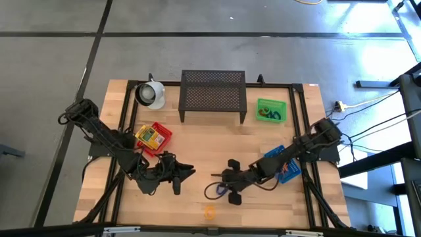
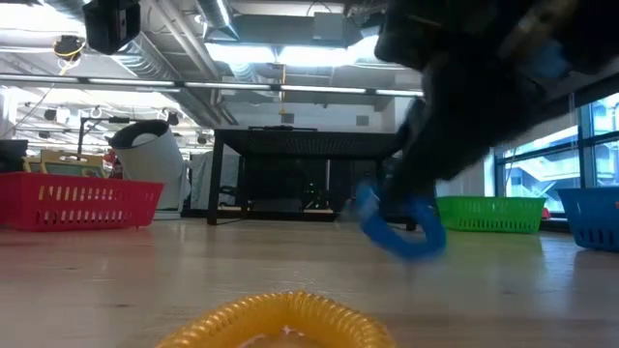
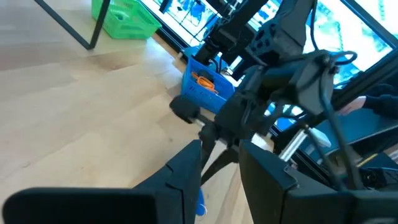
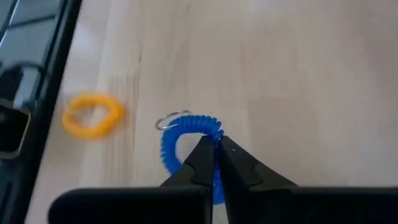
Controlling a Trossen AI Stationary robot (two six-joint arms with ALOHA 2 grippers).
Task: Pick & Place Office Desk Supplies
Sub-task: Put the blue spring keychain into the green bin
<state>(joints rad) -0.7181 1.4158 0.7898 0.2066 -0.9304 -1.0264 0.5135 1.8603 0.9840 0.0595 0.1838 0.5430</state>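
High view: pale wooden plank table (image 1: 197, 141), black mesh shelf (image 1: 212, 94) at the far edge, white mug (image 1: 150, 93) beside it, green bin (image 1: 271, 110) to the shelf's right, red bin (image 1: 158, 137) with yellow printed packets (image 1: 149, 137), blue bin (image 1: 284, 164) under the right arm. Right gripper (image 1: 225, 186) low over the front middle of the table, at a thin loop too small to read here; left gripper (image 1: 185, 172) parked just beside it, clear of everything. Orange coil loop (image 1: 209, 211) alone near the front edge

Low view: blue coil loop (image 2: 401, 230), ribbed plastic spiral, hanging tilted with its low end at the wood, under a dark blurred gripper. Orange loop close up, glossy ridged arc

Left wrist view: own fingers (image 3: 180, 180) parted with nothing between them; beyond, the other arm and the blue latticed bin holding orange loops

Right wrist view: fingers (image 4: 202, 155) pinched together on the blue loop's rim; loop oval, long axis running away from the gripper, small metal ring (image 4: 166, 120) at its far end. Orange loop lying flat, near but apart
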